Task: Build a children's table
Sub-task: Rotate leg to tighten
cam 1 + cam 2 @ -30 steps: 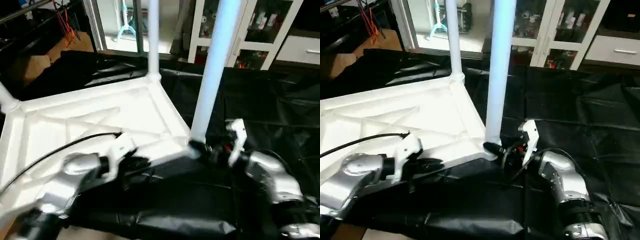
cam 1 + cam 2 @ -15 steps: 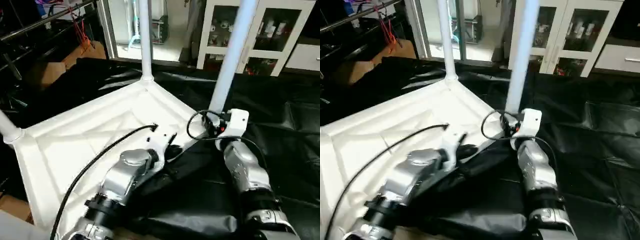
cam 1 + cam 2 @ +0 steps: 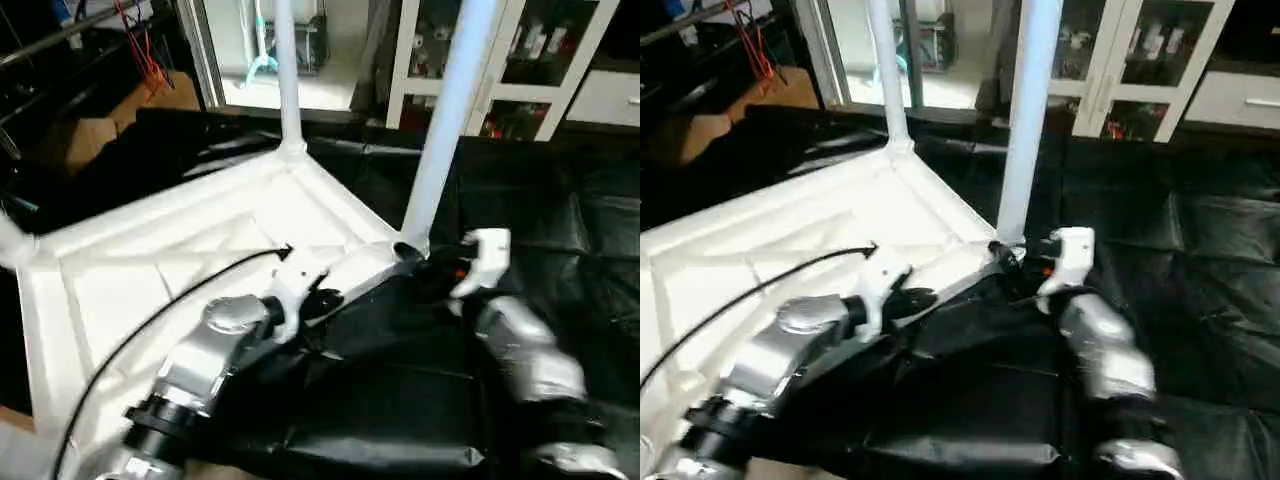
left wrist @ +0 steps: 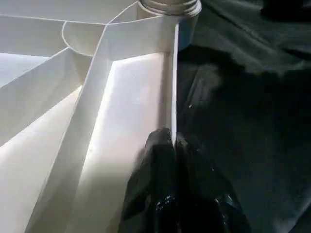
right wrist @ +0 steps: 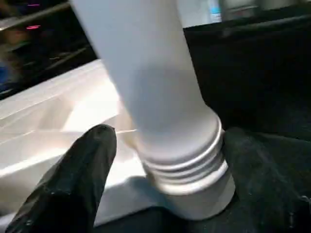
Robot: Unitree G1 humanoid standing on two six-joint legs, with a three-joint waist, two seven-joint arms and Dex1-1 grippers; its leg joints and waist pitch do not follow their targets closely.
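From the head we looked forward and down with two eyes set slightly apart, both sharing the upturned tabletop (image 3: pixel 200 250) and its near corner leg (image 3: pixel 1025 120). Our left wrist camera sat close along the tabletop's rim. Our right wrist camera sat very close to that same leg's base.

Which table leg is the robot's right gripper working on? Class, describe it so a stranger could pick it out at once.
Find the white tabletop lying underside up on black sheeting. Go to its corner nearest the right gripper, where a white leg stands upright in the socket. Unlike the thinner-looking leg at the far corner, this one has the black fingers beside its ringed base.
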